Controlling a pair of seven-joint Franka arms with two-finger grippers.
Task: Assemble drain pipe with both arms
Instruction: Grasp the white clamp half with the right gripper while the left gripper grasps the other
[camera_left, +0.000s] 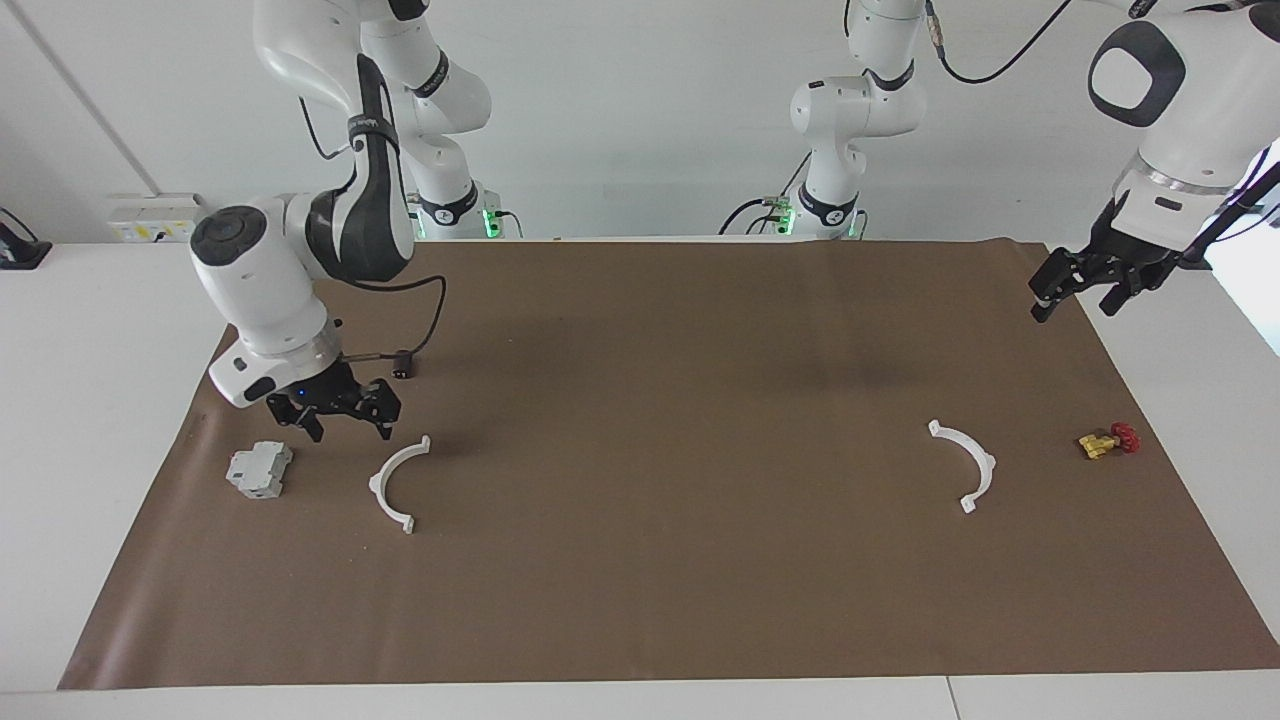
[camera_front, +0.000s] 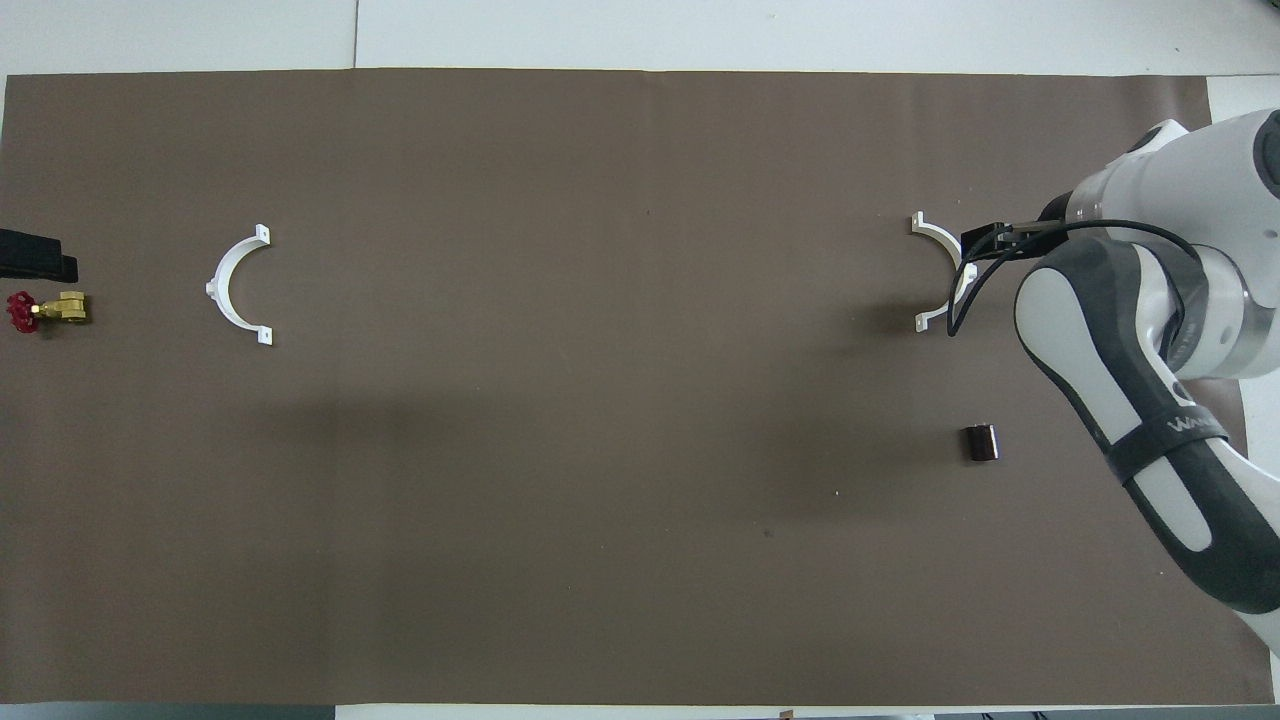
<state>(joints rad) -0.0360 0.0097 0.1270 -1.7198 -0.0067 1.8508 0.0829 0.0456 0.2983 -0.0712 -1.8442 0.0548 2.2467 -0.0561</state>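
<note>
Two white half-ring arcs of the drain pipe lie apart on the brown mat. One arc (camera_left: 395, 485) (camera_front: 945, 270) lies toward the right arm's end. The other arc (camera_left: 965, 465) (camera_front: 235, 285) lies toward the left arm's end. My right gripper (camera_left: 348, 432) is open and empty, low over the mat between the grey block and the first arc, touching neither. In the overhead view its fingers show beside the first arc. My left gripper (camera_left: 1078, 305) (camera_front: 35, 267) is open and empty, raised over the mat's edge at its own end.
A grey boxy block (camera_left: 260, 470) lies beside the first arc, toward the right arm's end. A small dark cylinder (camera_left: 404, 367) (camera_front: 980, 442) lies nearer to the robots than that arc. A red and yellow valve (camera_left: 1105, 440) (camera_front: 45, 310) lies beside the second arc.
</note>
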